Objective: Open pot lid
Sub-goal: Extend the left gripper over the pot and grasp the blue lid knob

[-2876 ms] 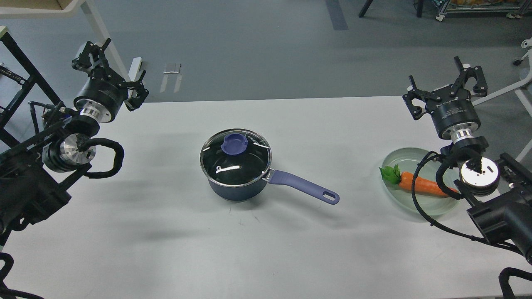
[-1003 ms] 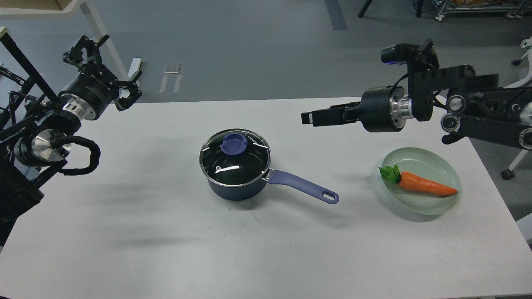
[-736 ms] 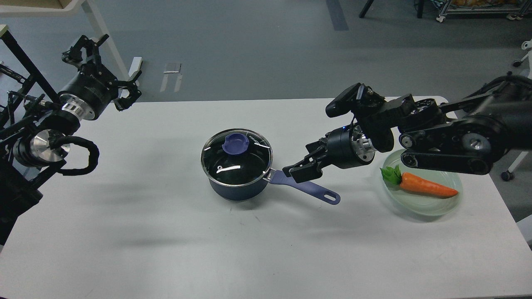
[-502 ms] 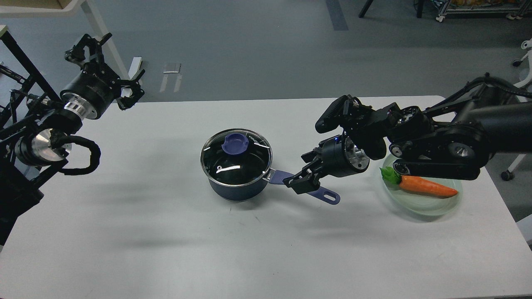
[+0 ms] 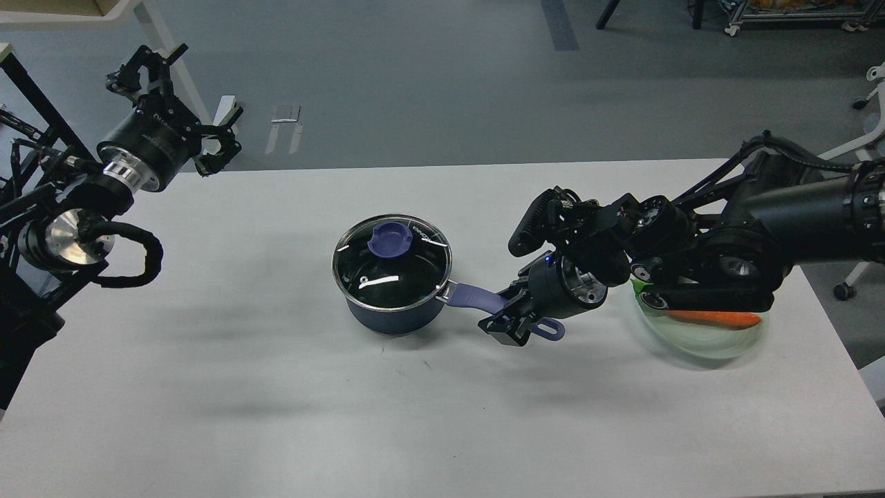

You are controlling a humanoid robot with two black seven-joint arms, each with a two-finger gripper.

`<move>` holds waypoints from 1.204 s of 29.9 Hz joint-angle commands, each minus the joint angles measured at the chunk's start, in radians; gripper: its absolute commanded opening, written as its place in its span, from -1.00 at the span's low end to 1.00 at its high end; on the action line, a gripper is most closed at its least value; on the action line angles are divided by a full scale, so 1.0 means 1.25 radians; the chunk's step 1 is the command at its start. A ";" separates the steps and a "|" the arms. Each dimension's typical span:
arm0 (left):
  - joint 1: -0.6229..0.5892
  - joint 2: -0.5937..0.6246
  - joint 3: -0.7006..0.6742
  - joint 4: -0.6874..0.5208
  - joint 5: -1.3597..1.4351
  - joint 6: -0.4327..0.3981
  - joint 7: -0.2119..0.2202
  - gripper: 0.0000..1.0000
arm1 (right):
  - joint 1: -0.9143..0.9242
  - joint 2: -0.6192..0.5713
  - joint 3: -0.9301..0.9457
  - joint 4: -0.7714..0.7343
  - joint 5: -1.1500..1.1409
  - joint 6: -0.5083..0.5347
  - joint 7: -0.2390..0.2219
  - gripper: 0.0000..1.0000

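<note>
The small dark-blue saucepan (image 5: 393, 312) sat near the middle of my white counter (image 5: 276, 401), its round clear glass lid with a steel rim (image 5: 391, 261) seated flat on top and the periwinkle-blue knob (image 5: 390, 240) toward the far side of the glass. The pot's long periwinkle-blue handle (image 5: 477, 297) ran to my right and slightly toward me, so the long axis lay almost across the counter.

My right hand (image 5: 510, 319) was down at that handle, near its holed end, fingers either side of it with a gap showing; I could not tell whether they touched it. Behind the right arm, a pale green plate (image 5: 698, 342) held an orange carrot (image 5: 712, 319), mostly hidden.

My left hand (image 5: 176, 93) hung high past the counter's far left corner, fingers spread, holding nothing.
</note>
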 commanded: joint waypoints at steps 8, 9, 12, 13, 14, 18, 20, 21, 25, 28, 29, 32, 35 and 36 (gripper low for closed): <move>-0.004 -0.021 0.001 -0.023 0.181 -0.005 0.022 0.99 | 0.001 0.006 0.002 -0.019 0.010 -0.004 0.001 -0.33; -0.008 -0.025 0.001 -0.026 0.215 -0.002 0.022 0.99 | 0.000 0.005 0.002 -0.019 0.010 -0.004 0.000 -0.38; -0.015 -0.036 0.001 -0.042 0.341 0.000 0.018 0.99 | -0.003 0.004 0.001 -0.016 0.010 -0.004 0.000 -0.54; -0.016 -0.039 0.000 -0.046 0.390 0.002 0.017 0.99 | -0.003 0.004 0.001 -0.016 0.010 -0.004 0.000 -0.56; -0.015 -0.043 0.000 -0.052 0.444 0.002 0.014 0.99 | -0.002 0.004 0.001 -0.016 0.010 -0.004 0.000 -0.58; -0.016 -0.054 -0.001 -0.107 0.649 0.002 0.000 0.99 | -0.001 0.002 0.001 -0.014 0.012 -0.004 0.000 -0.59; -0.016 -0.059 -0.001 -0.137 0.745 0.004 -0.010 0.99 | -0.001 0.002 0.001 -0.012 0.013 -0.004 0.000 -0.59; -0.017 -0.066 -0.001 -0.150 0.798 0.010 -0.011 0.99 | -0.001 0.002 0.001 -0.011 0.013 -0.004 0.000 -0.59; -0.038 -0.091 0.002 -0.189 1.031 0.048 -0.011 0.99 | -0.001 0.000 0.000 -0.010 0.014 -0.002 0.000 -0.59; -0.041 -0.109 0.013 -0.210 1.236 0.064 -0.015 0.99 | -0.002 -0.005 0.000 -0.010 0.014 -0.002 0.000 -0.59; -0.041 -0.119 0.015 -0.215 1.298 0.075 -0.015 0.99 | -0.003 -0.006 0.000 -0.010 0.014 -0.002 0.000 -0.59; -0.046 -0.129 0.037 -0.216 1.449 0.111 -0.015 0.99 | -0.005 -0.007 0.000 -0.010 0.013 -0.002 0.000 -0.59; -0.063 -0.138 0.098 -0.208 1.560 0.160 -0.015 0.98 | -0.006 -0.007 0.000 -0.009 0.014 -0.002 0.001 -0.59; -0.070 -0.142 0.124 -0.203 1.584 0.179 -0.015 0.98 | -0.006 -0.007 0.000 -0.010 0.014 -0.002 0.000 -0.59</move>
